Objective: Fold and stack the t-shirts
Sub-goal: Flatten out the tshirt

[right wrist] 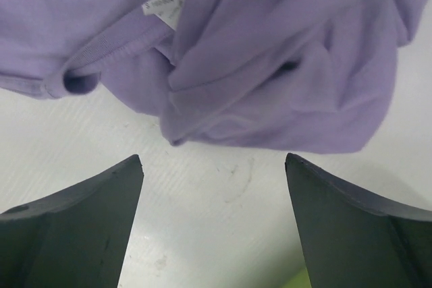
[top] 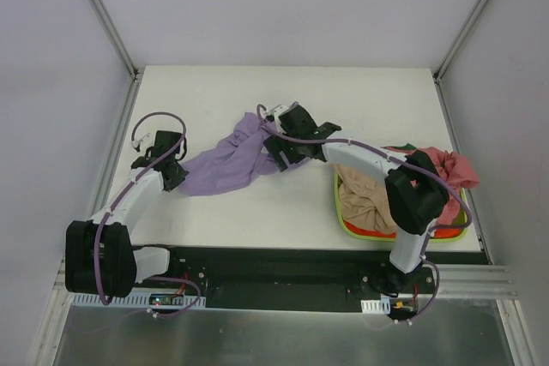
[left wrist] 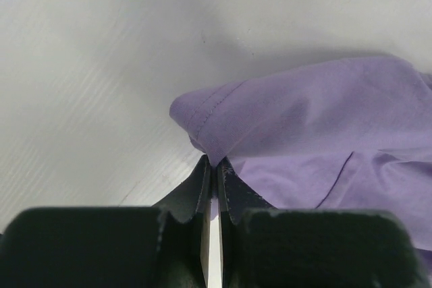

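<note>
Top, left-wrist and right-wrist views of two arms at a white bench (top: 343,100). The left fingers (left wrist: 214,162) are clenched on a hemmed corner of the large lavender-purple cloth t-shirt (left wrist: 304,133); the stitched edge rises just beyond their tips and the rest of the cloth spreads to their right, lying on the bench. In the top view these left fingers (top: 176,179) meet the shirt's (top: 227,160) near-left end. The right fingers (right wrist: 214,161) are released and stand wide apart, with bare bench between them; the bunched shirt (right wrist: 270,65) lies just ahead of both tips, not touching either. Its ribbed collar and a small white size label (right wrist: 165,6) sit ahead of the left-hand tip. In the top view the right fingers (top: 276,160) stand at the shirt's opposite, crumpled end. Well to the right of them, beside the right arm's elbow, a lime-green plastic basket (top: 403,237) holds a tan-beige cloth t-shirt (top: 364,203), and a pinkish-red cloth t-shirt (top: 450,165) drapes over its far rim.
</note>
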Motion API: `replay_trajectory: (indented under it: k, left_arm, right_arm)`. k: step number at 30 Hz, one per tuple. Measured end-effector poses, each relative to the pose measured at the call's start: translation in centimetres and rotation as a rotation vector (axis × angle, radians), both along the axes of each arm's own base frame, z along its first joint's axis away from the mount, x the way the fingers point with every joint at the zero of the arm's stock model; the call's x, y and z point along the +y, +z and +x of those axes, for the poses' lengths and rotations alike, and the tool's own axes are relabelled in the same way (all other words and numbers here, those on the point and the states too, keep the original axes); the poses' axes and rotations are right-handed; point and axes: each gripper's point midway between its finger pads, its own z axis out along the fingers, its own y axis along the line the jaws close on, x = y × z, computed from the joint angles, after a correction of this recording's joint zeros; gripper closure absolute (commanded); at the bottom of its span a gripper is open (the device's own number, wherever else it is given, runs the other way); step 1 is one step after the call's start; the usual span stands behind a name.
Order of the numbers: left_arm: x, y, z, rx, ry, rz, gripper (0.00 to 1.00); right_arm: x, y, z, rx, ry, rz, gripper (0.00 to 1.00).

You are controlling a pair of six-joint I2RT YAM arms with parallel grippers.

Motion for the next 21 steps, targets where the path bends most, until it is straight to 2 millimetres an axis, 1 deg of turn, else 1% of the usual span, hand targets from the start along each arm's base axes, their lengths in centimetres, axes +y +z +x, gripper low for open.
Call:
replay_trajectory:
  k: [4, 8, 11, 12, 14, 15, 17, 19, 20, 21]
  left_arm:
    - [0.1, -0.3, -0.5, 0.024, -0.013, 0.008, 1.00]
    - [0.1, -0.5, -0.7, 0.030, -0.021, 0.015, 1.00]
    - [0.2, -0.7, -0.9, 0.037, -0.024, 0.018, 1.00]
    - [0.2, -0.7, -1.0, 0.040, -0.026, 0.019, 1.00]
    - [0.2, -0.7, -1.0, 0.039, -0.029, 0.020, 1.00]
    - [0.2, -0.6, -1.0, 0.036, -0.031, 0.020, 1.00]
    - [0.2, -0.5, -0.9, 0.032, -0.034, 0.021, 1.00]
    - [0.2, -0.2, -0.9, 0.023, -0.037, 0.022, 1.00]
    - [0.2, -0.1, -0.9, 0.019, -0.038, 0.023, 1.00]
    - [0.2, 0.0, -0.9, 0.013, -0.039, 0.023, 1.00]
  right_arm:
    - [2.9, -1.7, -0.5, 0.021, 0.020, -0.025, 0.15]
    - [4.6, -2.4, -1.3, 0.018, 0.027, -0.035, 0.21]
    - [5.2, -2.8, -0.9, 0.005, 0.008, -0.049, 0.26]
    - [5.1, -3.0, -0.7, 0.000, -0.004, -0.060, 0.28]
    - [4.6, -3.8, 0.0, -0.008, -0.035, -0.092, 0.34]
    - [4.4, -4.1, 0.2, -0.013, -0.046, -0.105, 0.38]
    - [4.1, -4.8, 1.1, -0.028, -0.076, -0.134, 0.53]
    - [3.8, -5.3, 1.7, -0.040, -0.101, -0.158, 0.74]
    - [3.5, -5.4, 1.8, -0.046, -0.113, -0.168, 0.81]
    - [3.2, -5.4, 2.0, -0.052, -0.125, -0.176, 0.84]
